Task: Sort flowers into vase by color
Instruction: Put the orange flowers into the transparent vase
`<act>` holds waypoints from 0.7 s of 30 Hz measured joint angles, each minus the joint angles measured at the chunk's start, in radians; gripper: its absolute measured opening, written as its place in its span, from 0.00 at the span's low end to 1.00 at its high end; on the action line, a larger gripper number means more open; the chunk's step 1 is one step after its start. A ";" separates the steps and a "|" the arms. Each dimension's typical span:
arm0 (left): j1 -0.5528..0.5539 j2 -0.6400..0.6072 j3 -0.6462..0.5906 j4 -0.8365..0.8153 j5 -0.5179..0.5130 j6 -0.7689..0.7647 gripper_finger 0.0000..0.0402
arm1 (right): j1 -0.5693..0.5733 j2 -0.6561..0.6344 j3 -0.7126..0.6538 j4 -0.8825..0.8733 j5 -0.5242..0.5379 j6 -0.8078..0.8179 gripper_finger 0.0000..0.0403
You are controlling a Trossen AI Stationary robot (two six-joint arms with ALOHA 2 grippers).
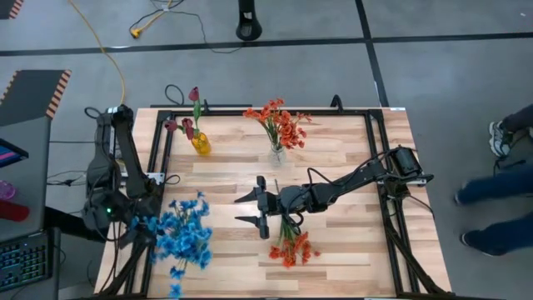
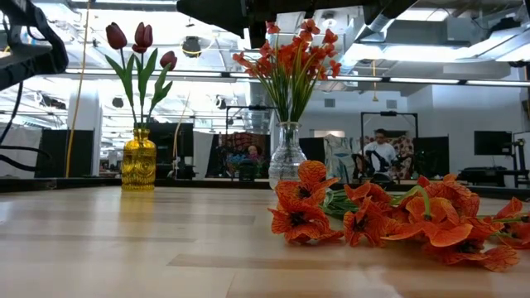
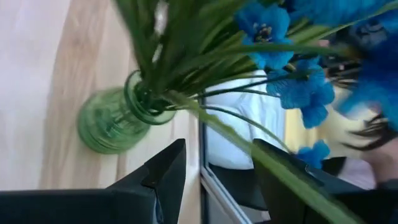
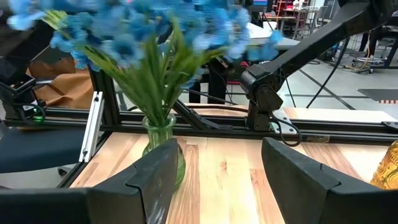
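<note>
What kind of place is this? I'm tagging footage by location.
Probably a robotics lab or workshop: a framed wooden table on grey taped floor, an open hall with monitors and a seated person behind.

Looked through all four views and honestly there's nothing readable anywhere. No labels, brand marks, numbers or signs that I can make out. Anything in the room behind the worktop (image 1: 333, 167) that might carry lettering is too small or blurry to read.
</note>
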 joint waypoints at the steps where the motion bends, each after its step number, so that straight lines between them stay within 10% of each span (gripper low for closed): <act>1: 0.000 -0.007 0.000 0.000 0.006 -0.013 0.42 | 0.000 0.000 0.000 0.000 0.000 0.000 0.65; 21: 0.000 0.039 0.000 0.000 -0.044 0.012 0.42 | 0.002 0.231 0.174 0.108 0.000 0.003 0.65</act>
